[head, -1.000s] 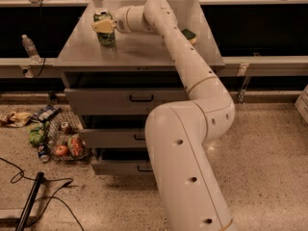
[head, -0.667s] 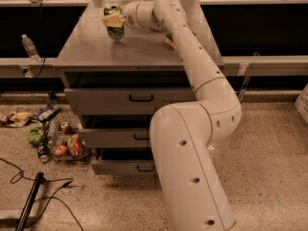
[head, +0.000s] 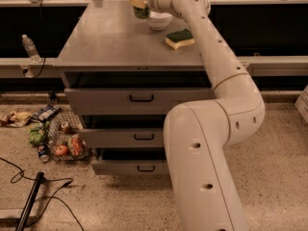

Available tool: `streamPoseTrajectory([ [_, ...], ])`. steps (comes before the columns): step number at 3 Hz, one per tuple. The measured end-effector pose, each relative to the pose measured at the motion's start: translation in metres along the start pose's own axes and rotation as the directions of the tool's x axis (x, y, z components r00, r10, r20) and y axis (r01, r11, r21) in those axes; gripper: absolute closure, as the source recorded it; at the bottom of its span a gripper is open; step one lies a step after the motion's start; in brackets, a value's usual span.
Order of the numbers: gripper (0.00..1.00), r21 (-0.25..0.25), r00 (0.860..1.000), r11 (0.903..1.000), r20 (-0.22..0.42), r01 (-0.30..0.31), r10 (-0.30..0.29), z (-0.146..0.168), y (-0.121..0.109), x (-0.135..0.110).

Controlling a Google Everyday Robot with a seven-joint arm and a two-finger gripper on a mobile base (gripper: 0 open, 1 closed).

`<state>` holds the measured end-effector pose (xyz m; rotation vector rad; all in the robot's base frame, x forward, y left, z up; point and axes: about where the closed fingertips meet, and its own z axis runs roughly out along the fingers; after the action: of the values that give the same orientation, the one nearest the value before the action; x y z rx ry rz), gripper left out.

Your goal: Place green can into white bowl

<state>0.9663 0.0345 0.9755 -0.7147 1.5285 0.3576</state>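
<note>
Camera view. At the very top edge, claw (head: 138, 1) clamped on the can (head: 141, 11), a pale tan pad pressed against its side. Only the very top of the can at the edge of the frame; can lid partly in view. Can upright, cylindrical, mottled green. Hard to say whether its base touches the table (head: 106, 40) or hangs just above.

Just right of the claw and a little nearer the camera, the bowl (head: 160, 20): small, round, smooth white, sides tapering to a narrow base, inside hidden from this angle. Can beside the bowl, not in it.

Further right and nearer, a sponge (head: 180, 38): flat block, dark green rough top, yellow foam beneath.

Below the claw, the flat matte grey metal table top, then three grey drawers (head: 139, 100) with dark bar handles, all partly pulled out.

Running from the claw down to the lower right, the arm (head: 211, 71): glossy cream shell, thick rounded segments, base cut off at the bottom edge.

Far left of the claw, a clear plastic bottle (head: 30, 47) on a ledge. Low left on the speckled floor, a heap of litter (head: 55, 138), its single items hard to make out.
</note>
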Motion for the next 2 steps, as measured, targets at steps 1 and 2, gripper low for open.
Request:
streamPoseTrajectory([
  [1, 1.0, 0.134, 0.998, 0.9909, 0.055, 0.011, -0.019, -0.002, -0.034, -0.011],
  [2, 1.0, 0.244, 0.995, 0.9692, 0.101, -0.036, 0.012, -0.007, -0.064, -0.004],
])
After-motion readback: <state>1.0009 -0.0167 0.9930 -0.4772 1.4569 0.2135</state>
